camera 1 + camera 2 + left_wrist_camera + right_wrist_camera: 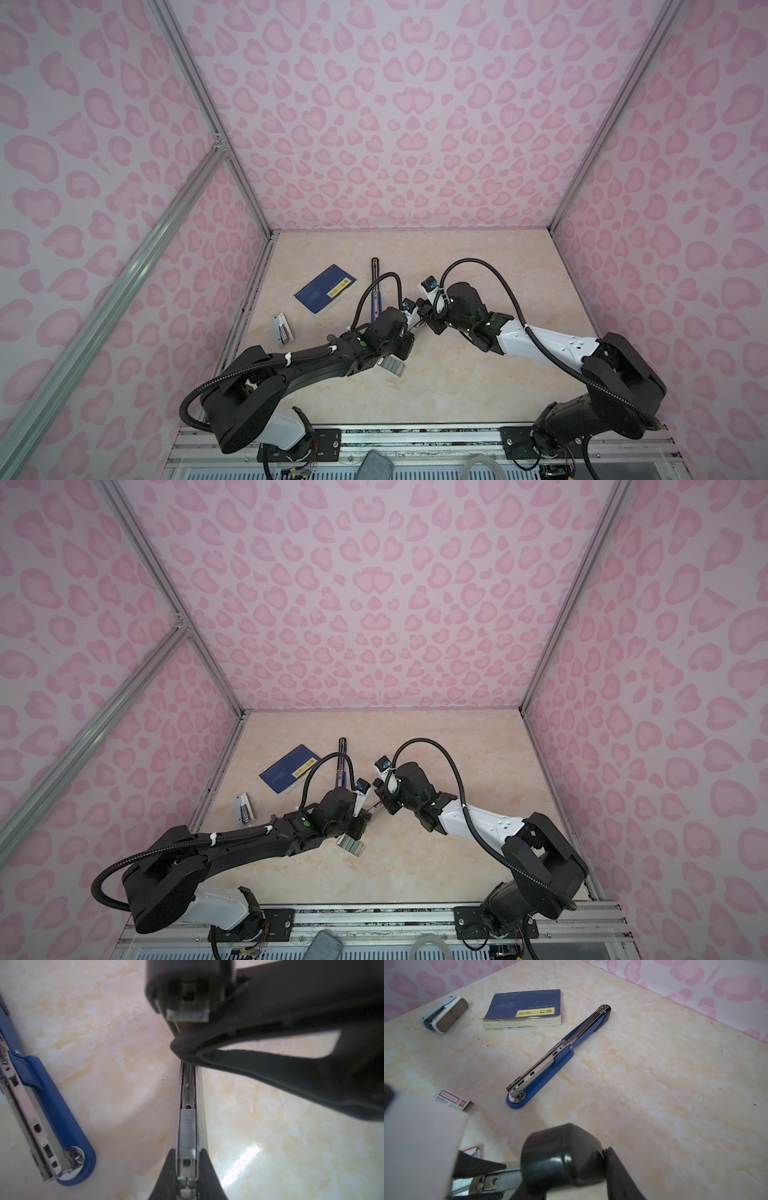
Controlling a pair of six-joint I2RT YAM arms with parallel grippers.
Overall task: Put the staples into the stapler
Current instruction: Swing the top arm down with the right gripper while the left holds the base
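Observation:
A black stapler (420, 325) (376, 806) hangs opened above the table between my two grippers. In the left wrist view my left gripper (187, 1154) is shut on its metal magazine rail (188, 1167), and a silvery strip of staples (188, 1132) lies in the channel. My right gripper (566, 1169) is shut on the stapler's rounded black top cover (560, 1153), beside the loaded strip (510, 1180). The white tray of spare staples (392, 365) (351, 845) lies under the left arm. Its red-labelled sleeve (452, 1101) lies nearby.
A long blue stapler (376, 286) (550, 1059) lies opened flat on the table beyond the grippers. A dark blue booklet (326, 293) (525, 1009) and a small pale stapler (282, 330) (444, 1015) sit to the left. Pink patterned walls enclose the table.

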